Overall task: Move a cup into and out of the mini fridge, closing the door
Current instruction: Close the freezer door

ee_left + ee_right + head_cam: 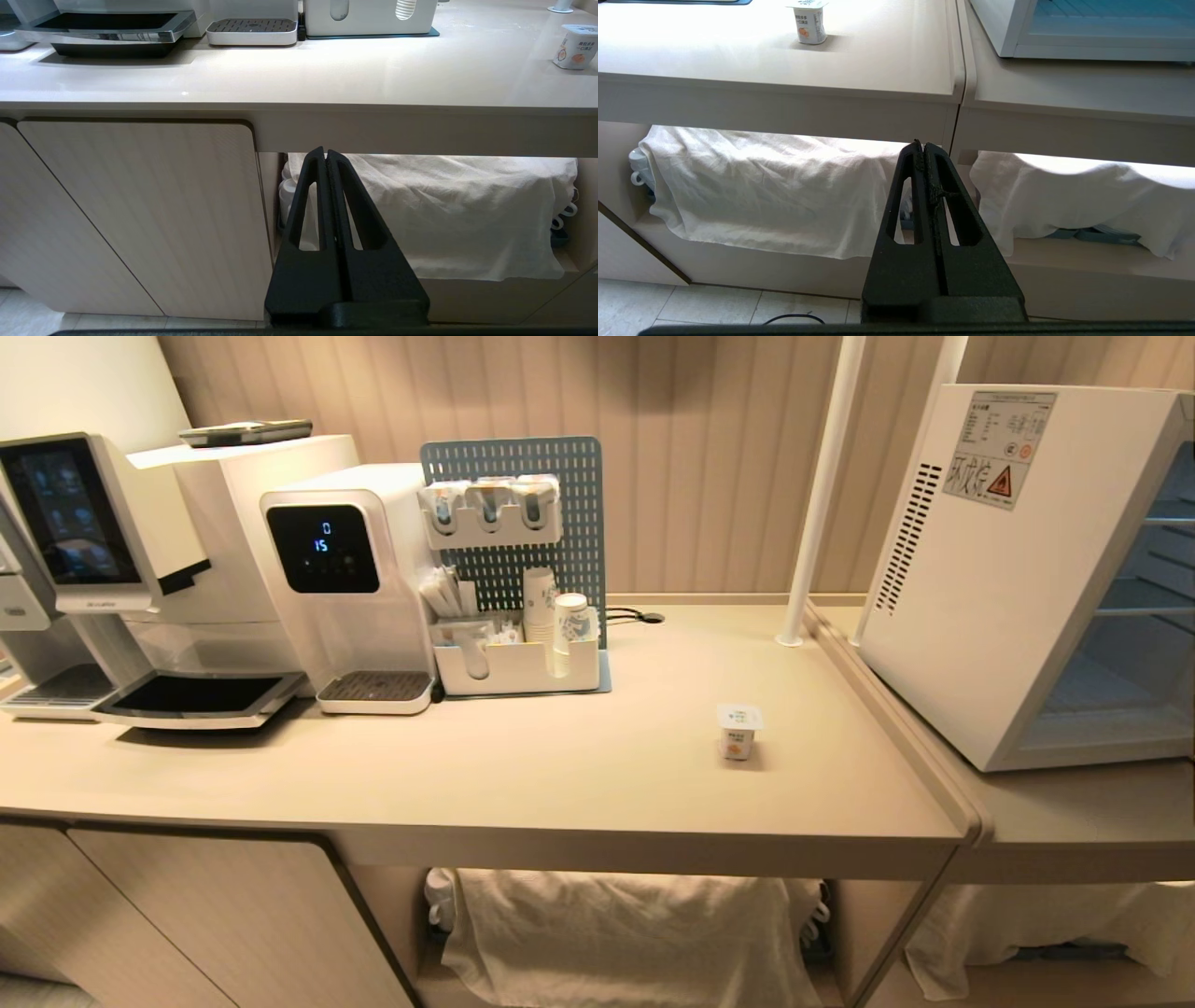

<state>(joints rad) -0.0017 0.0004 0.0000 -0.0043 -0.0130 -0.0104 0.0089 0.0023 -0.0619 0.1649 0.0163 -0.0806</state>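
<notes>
The cup, small and white with an orange label, stands upright on the beige counter, right of centre; it also shows as the cup and the cup. The mini fridge stands on the lower counter at the right, its inside and wire shelves showing; the door is out of view. Neither arm is in the head view. My left gripper and right gripper hang below the counter's front edge, both shut and empty.
A coffee machine, a water dispenser and a pegboard organiser with paper cups line the back left. A white pole stands between counter and fridge. White cloths cover the shelf below.
</notes>
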